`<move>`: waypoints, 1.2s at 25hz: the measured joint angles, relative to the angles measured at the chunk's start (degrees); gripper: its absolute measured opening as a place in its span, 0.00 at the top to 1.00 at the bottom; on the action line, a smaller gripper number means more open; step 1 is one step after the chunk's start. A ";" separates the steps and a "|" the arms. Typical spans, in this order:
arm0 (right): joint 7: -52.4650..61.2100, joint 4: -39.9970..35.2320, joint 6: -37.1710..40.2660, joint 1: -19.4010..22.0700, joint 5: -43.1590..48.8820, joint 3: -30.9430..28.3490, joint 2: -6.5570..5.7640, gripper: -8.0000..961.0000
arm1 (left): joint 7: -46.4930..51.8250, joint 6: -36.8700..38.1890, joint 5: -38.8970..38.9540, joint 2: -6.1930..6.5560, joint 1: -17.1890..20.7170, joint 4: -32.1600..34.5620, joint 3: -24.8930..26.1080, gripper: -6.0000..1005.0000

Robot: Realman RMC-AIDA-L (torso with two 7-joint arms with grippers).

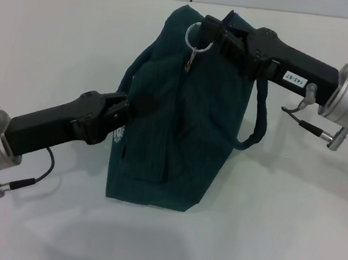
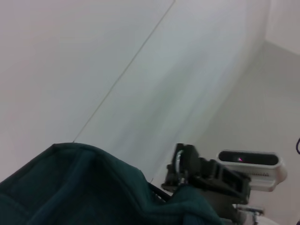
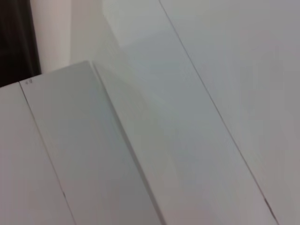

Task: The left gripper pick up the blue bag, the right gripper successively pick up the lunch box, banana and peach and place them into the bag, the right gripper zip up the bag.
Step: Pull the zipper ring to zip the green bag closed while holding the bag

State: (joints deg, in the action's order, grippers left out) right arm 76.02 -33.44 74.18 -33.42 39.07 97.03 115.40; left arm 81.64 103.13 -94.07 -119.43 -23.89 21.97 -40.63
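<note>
The big dark teal-blue cloth bag is held up above the white table, near the middle and toward the far side. It is taller than it is wide, so its long way runs from its bottom up to its top edge, and the whole bag leans a little, with the top tipped toward the right and the far side. The wide flat bottom hangs clear of the table. The top looks pulled together, and nothing inside the bag can be seen. A shiny silver ring zip pull hangs at the top, with a small metal piece dangling under it. One padded loop handle droops down the right side of the bag. A bit of a white logo peeks out low on the left side. The right gripper is at the top of the bag, just beside the ring, and its fingers are pinched shut. The left gripper is pressed against the left side of the bag, about halfway up, closed on a fold of the cloth. The left wrist view shows the bunched top of the bag with the right gripper just behind it. The right wrist view shows only pale flat panels.
</note>
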 joint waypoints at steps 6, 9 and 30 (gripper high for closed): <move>-0.70 0.00 -0.64 -0.20 0.06 -0.47 0.00 0.98 | -0.33 0.13 0.13 0.03 0.15 0.01 -0.04 0.92; -0.70 -0.47 -0.10 -0.20 0.06 -0.62 -0.01 0.98 | -0.35 -0.72 0.12 0.04 0.21 0.01 -0.07 0.92; -1.86 -0.78 2.65 -0.12 0.05 -1.45 0.00 0.98 | -0.35 -3.06 0.26 0.00 -0.10 -0.62 -2.89 0.91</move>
State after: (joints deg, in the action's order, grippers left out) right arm 74.16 -34.23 76.83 -33.54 39.12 95.59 115.40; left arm 81.30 100.08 -93.81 -119.44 -23.99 21.35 -43.52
